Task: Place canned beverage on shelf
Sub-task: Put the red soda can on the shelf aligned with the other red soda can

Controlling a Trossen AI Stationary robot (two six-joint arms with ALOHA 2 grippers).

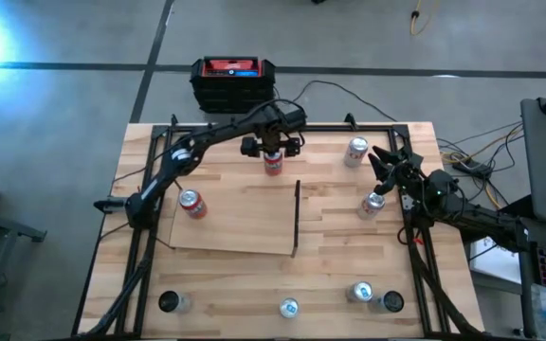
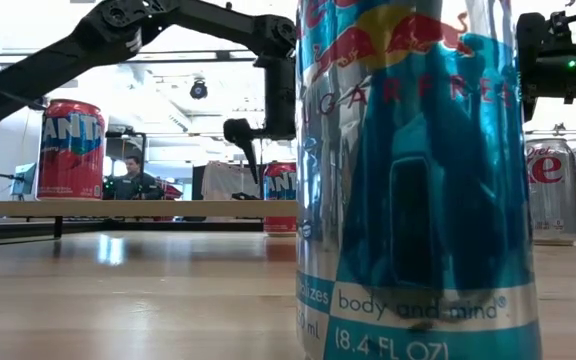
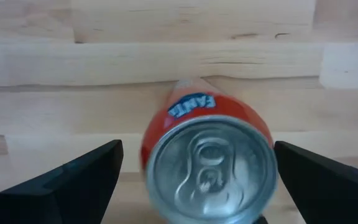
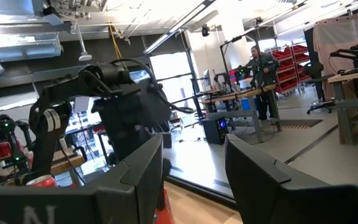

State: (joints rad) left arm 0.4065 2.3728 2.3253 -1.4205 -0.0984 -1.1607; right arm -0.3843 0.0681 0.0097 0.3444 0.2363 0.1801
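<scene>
1. Grey workshop floor surrounds the plank worktop [image 1: 349, 275], where the shelf [image 1: 240, 220] lies flat near the middle, its black bar [image 1: 297, 218] along the edge toward the right arm.
2. One red can [image 1: 191, 204] already stands on the shelf; several more cans are scattered around the worktop.
3. Left gripper [image 1: 272, 149] hangs over a red Fanta can [image 3: 209, 165] standing upright on the worktop just beyond the shelf's far edge; its fingers [image 3: 73, 180] are spread wide on either side, not touching it.
4. Right gripper [image 1: 387, 163] waits near the right edge, fingers apart.
5. Judged step: the grasp approach. Next calls for lowering around the can, closing, lifting, then carrying it onto the shelf.
</scene>
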